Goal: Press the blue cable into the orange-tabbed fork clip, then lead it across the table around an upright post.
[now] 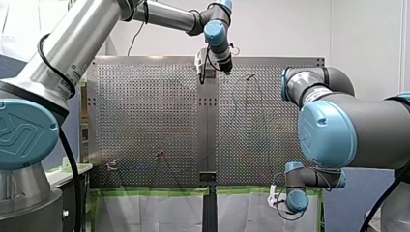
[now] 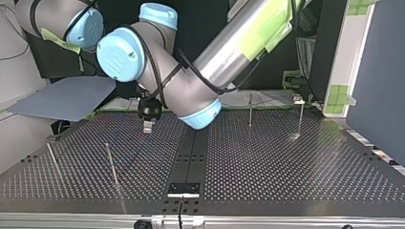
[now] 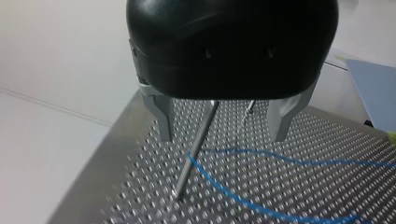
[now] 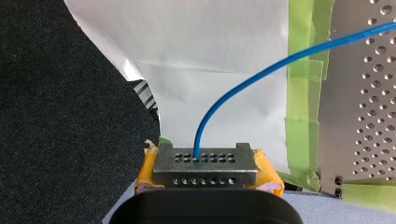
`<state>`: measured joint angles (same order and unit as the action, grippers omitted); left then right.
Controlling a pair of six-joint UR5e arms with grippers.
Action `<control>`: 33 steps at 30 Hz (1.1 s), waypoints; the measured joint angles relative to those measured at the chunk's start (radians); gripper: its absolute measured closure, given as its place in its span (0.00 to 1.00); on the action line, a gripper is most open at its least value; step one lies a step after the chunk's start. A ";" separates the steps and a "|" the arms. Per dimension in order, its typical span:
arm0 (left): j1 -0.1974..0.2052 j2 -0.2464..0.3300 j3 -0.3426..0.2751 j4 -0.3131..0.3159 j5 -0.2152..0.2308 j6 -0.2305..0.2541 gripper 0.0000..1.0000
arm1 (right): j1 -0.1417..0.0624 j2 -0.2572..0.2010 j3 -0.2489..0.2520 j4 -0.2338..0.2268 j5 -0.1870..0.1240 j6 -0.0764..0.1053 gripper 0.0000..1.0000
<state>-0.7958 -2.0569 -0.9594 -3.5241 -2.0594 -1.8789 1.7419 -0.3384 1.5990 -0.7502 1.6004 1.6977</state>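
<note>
The perforated surface (image 3: pixel 308 186) carries an upright post (image 3: pixel 198 140). A blue cable (image 3: pixel 233 195) lies on it, bending beside that post.

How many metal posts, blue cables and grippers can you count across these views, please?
4 metal posts
1 blue cable
2 grippers: my left gripper, my right gripper
Total: 7
</note>
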 joint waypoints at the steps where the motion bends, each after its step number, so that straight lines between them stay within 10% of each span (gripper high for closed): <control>1: -0.008 0.009 -0.008 0.007 -0.009 0.001 0.02 | 0.000 0.000 0.000 0.000 0.000 0.000 1.00; 13: -0.036 0.121 -0.121 0.116 -0.050 0.001 0.02 | 0.000 0.000 0.000 0.001 0.000 -0.002 1.00; 33: -0.036 0.299 -0.299 0.294 0.071 -0.127 0.02 | 0.000 0.000 -0.006 0.004 0.002 -0.021 1.00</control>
<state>-0.8315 -1.7577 -1.2588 -3.2298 -1.9880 -2.0062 1.7423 -0.3385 1.5935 -0.7459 1.6019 1.6763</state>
